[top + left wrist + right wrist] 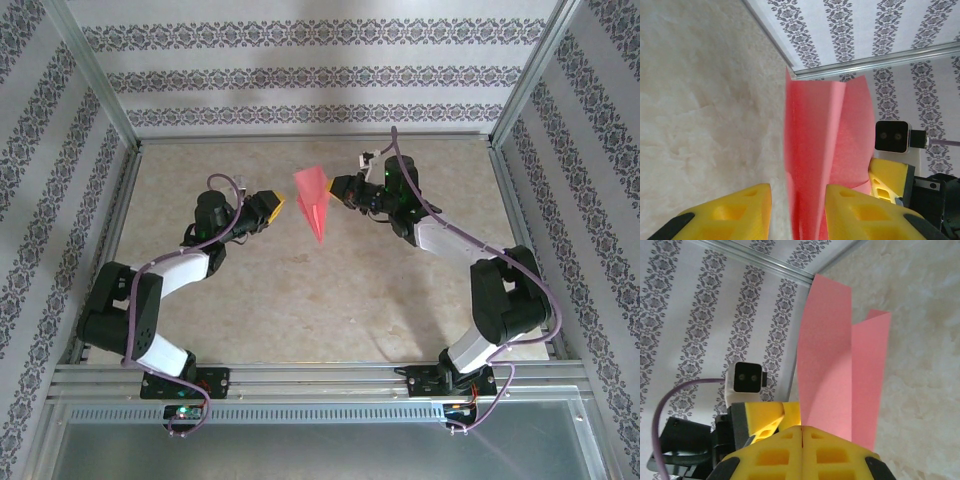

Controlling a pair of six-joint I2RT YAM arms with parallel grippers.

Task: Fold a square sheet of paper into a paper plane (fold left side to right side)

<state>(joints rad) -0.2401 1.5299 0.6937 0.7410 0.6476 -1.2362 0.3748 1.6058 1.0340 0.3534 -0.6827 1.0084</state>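
Paper plane [312, 203] sits dead centre in the top view. It's a slim salmon-pink dart, nose aimed at the bottom of the frame and wide tail toward the back wall. Right tool [802, 432] has it: the yellow halves are pressed flat together, seam closed. The pink paper rises straight out of that seam in two long flaps.

Over on the other side, left tool [275, 204] reaches in from the left of the frame with its yellow fingers [735, 212] standing apart. Through that gap the left wrist view shows the pink paper, folds and all. From above, the tip lies just beside the plane's left edge, but whether it touches the paper I cannot tell. So the two tools face each other across the dart, one clamped on it and one with jaws parted.

Now the setting. Worktop [250, 310] is pale beige, mottled like stone, with a matt finish. A back rail [310, 138] of aluminium runs along its far edge, and slanted posts [95, 75] climb toward the upper corners. Behind them, wallpaper [300, 70] in white and grey damask stripes wraps the back and both sides.

Along the bottom of the frame, base rails [320, 378] carry both arms, with a perforated strip [320, 412] just below. A purple cable [440, 215] loops along the right arm.
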